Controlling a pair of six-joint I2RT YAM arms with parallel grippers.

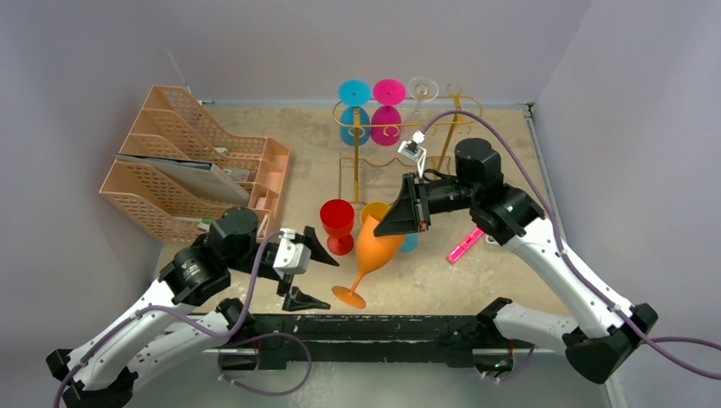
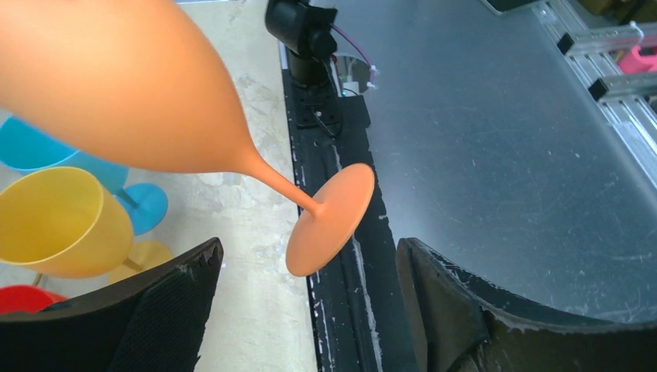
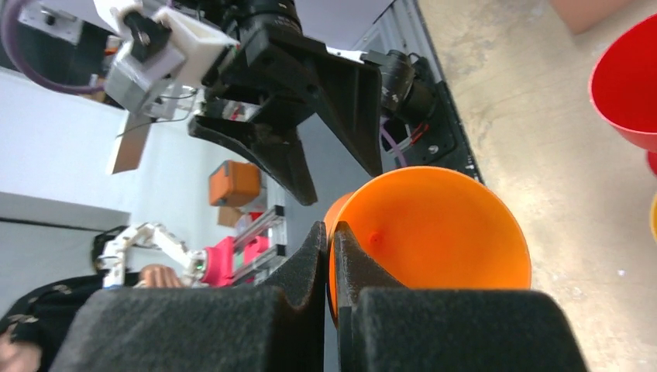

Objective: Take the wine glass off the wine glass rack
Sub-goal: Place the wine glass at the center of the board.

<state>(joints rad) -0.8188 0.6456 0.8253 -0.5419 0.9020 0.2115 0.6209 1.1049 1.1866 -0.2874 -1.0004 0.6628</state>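
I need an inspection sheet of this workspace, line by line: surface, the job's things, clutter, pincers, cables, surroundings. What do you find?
Surface: mottled beige table.
Job's things: gold wine glass rack at the back, with a blue glass, a pink glass and a clear glass hanging on it. The orange wine glass is off it and tilted.
Clutter: peach file trays, red glass, yellow glass, pink object.
Pincers: left pincer open, its fingers on either side of the orange foot and apart from it. Right pincer shut on the orange rim.
Cables: a purple cable runs along each arm.
Surroundings: plain grey walls.
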